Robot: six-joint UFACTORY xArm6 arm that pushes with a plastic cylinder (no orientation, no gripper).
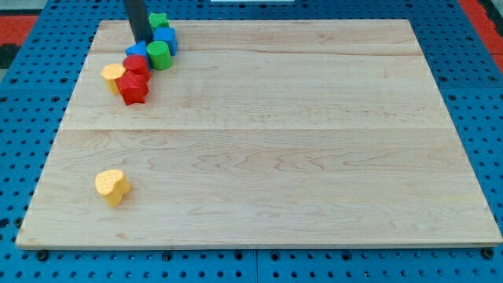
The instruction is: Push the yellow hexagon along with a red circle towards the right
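You are looking down at a pale wooden board (267, 141) made of joined planks, resting on a blue perforated table (16, 157). A straight dark rod comes down from the view's top near the board's upper left corner; its lower end, my tip (142, 41), rests on the board. It has no jaws and holds nothing; it can only push.

A tight cluster of small blocks sits just beside the tip, to its right and below it. A green block (159, 20) lies at the top edge, with a blue block (165, 39) under it. A green cylinder (159, 55) stands next to a second blue block (137, 52), which lies right under the tip. Below those is the red circle (136, 65), touching a red star-shaped block (133, 88) beneath it. The yellow hexagon (113, 77) sits on the cluster's left side, touching the red pieces.

Well apart, near the board's lower left corner, a yellow heart-shaped block (112, 186) lies alone.
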